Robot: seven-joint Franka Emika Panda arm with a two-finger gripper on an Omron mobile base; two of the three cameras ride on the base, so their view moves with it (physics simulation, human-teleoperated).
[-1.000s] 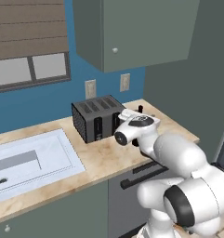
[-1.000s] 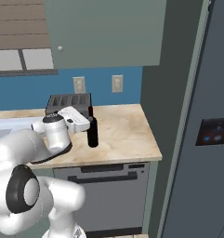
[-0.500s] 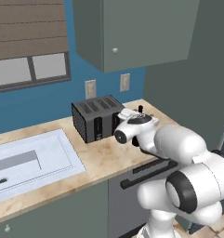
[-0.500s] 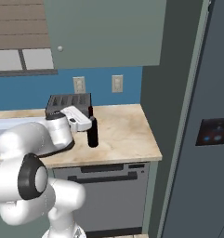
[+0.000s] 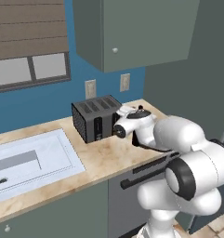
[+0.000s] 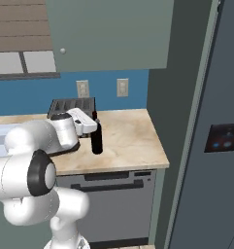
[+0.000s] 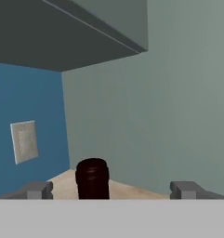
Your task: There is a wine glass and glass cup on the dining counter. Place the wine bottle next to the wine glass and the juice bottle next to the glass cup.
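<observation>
Jaws stay wide — now nearer wine bottle (image 7: 92,179) top.

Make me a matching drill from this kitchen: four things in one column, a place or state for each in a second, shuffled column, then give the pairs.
Things:
1. wine bottle
2. toaster
3. sink
4. end effector

Places or states:
A. sunk into the worktop below the window
B. open, fingers either side of a dark red top
C. standing upright on the worktop near the toaster
D. against the blue wall below an outlet

Pairs: 1-C, 2-D, 3-A, 4-B
</observation>
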